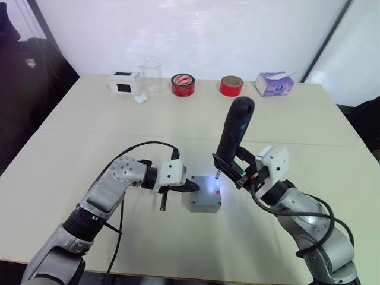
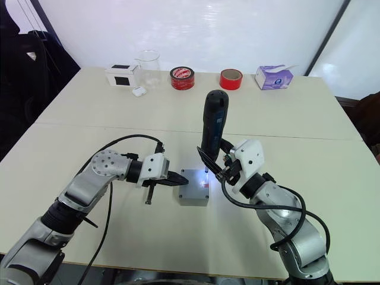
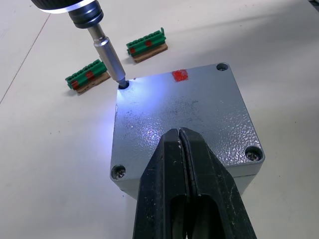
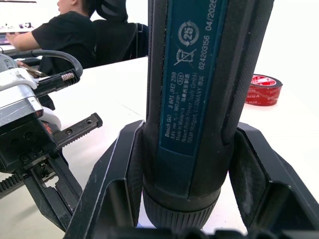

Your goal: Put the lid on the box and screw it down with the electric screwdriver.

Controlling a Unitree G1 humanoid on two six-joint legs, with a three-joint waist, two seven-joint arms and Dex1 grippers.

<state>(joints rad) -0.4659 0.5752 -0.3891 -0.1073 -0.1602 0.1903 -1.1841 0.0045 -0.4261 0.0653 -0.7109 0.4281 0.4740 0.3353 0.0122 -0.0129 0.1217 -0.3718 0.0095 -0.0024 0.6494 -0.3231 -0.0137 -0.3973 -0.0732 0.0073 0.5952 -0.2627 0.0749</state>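
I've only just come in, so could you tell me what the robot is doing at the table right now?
The robot is fastening the lid onto the grey box. Its right end effector grips the electric screwdriver upright, with the bit in one corner screw hole of the lid and the tool's light on. The left end effector, fingers shut, presses on the lid to steady it. Screws sit in the three other corners. Two green connector strips lie on the table beside the box.

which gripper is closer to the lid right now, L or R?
Left. The left gripper has its shut fingertips resting on the lid. The right gripper hangs above the lid's far side, holding the electric screwdriver; only the bit reaches a corner hole.
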